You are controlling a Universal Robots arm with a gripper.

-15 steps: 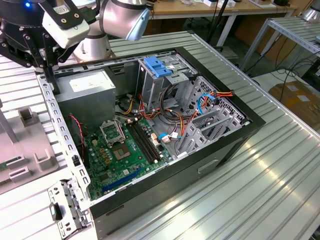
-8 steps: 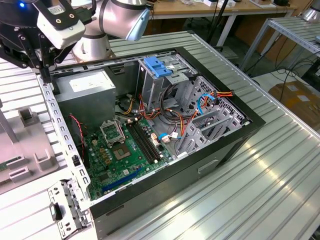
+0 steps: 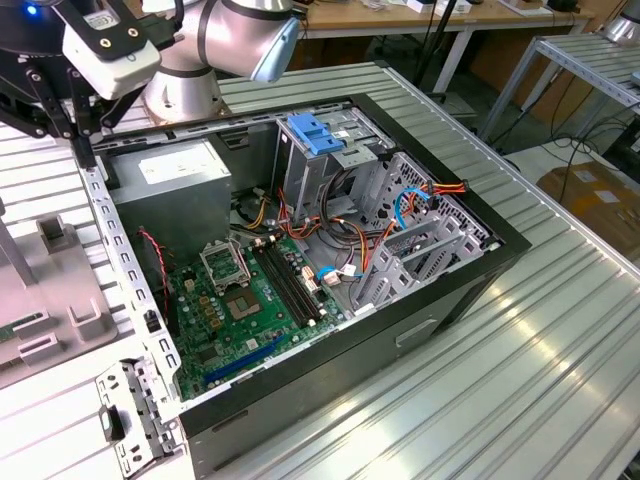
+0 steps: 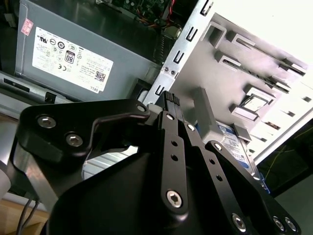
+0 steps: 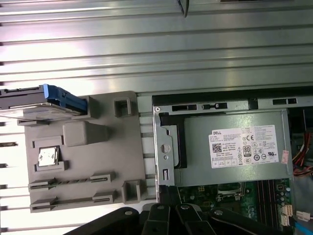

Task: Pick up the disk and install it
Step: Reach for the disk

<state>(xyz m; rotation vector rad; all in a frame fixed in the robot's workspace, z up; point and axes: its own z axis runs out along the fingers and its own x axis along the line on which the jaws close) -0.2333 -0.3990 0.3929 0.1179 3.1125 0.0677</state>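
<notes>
Disk (image 5: 34,102), blue rail showing, lies on grey holder (image 5: 83,161) in first wrist view, at the end away from PC case (image 5: 165,147). Second wrist view: gripper (image 4: 169,98) above holder, apart from disk; closed. Exterior view: arm (image 3: 230,40) by case edge near PSU (image 3: 170,185).

The disk (image 5: 29,104) is silver-grey with blue side rails, at a corner of the plain grey tray (image 5: 83,156) on the ribbed silver table (image 5: 146,44). The power supply (image 5: 230,122) is grey with a white, black-printed sticker; the motherboard (image 3: 240,305) is green and the case (image 3: 330,400) black
</notes>
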